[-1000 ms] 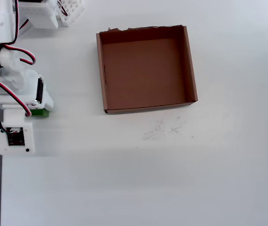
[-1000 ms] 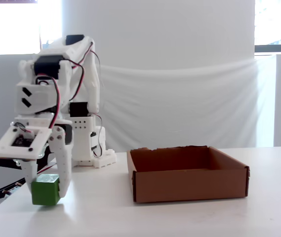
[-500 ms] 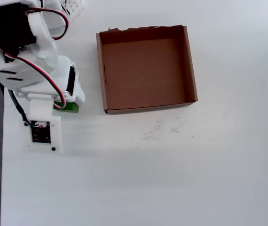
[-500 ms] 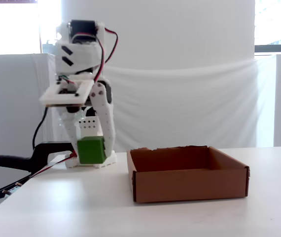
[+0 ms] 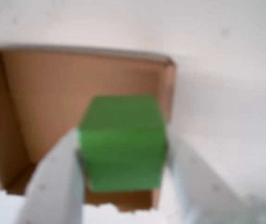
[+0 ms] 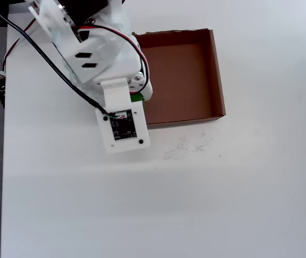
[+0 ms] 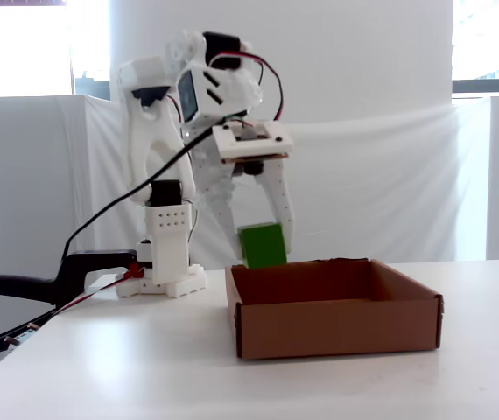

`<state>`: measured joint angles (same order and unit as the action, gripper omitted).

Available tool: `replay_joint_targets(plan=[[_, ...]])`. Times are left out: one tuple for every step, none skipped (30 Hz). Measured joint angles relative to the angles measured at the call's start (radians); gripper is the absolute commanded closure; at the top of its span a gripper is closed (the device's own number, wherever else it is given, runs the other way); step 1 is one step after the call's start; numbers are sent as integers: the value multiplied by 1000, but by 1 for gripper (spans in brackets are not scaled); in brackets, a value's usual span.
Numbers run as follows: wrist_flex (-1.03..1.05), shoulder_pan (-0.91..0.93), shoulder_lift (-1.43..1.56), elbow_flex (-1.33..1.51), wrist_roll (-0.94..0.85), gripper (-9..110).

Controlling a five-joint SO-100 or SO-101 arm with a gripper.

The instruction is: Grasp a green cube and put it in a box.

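White surface point(image 6: 206, 204) — plain, with faint grey scuff marks point(image 6: 188, 146) just below the box in the overhead view.

Arm point(image 7: 179, 131), white printed parts with red and black wiring, rises from its base point(image 7: 169, 278) at the left in the fixed view and leans toward the box. In the overhead view it covers the box's left wall.

Box point(image 7: 337, 311) — shallow brown cardboard tray, low walls, interior bare. Ragged torn edge along the top wall in the overhead view point(image 6: 196, 64); in the wrist view point(image 5: 53, 93) the torn edge sits at the bottom of the frame.

Gripper point(image 7: 259, 249) points downward, its fingers point(image 5: 53, 182) closed on two opposite faces of the green cube point(image 7: 262, 246). Wrist view is blurred, yet shows both pale fingers touching the cube point(image 5: 122, 142), one on each side.

Green cube is held in the air, clear of the surface. Fixed view: it hangs above the box's left end, with its lower edge near the level of the rim. Overhead view: only a green sliver point(image 6: 137, 97) shows under the wrist, just inside the box's left side.
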<state>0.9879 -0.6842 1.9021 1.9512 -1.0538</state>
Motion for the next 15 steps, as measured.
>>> replay_joint_targets(plan=[[-12, -15, 3, 17, 0, 87], [-28, -31, 9, 35, 0, 87], [-98, -84, 25, 118, 0, 87], [-100, -84, 25, 118, 0, 87], [-199, -123, 49, 209, 0, 87], [-281, -146, 57, 311, 0, 87], [-284, -147, 57, 314, 0, 87], [-302, -161, 58, 339, 0, 87], [-319, -186, 80, 393, 0, 87], [-321, -187, 81, 397, 0, 87], [-321, -192, 81, 417, 0, 87], [-324, -195, 84, 437, 0, 86], [-334, -195, 86, 460, 0, 86], [-345, -198, 86, 477, 0, 85], [-360, -199, 86, 494, 0, 85]])
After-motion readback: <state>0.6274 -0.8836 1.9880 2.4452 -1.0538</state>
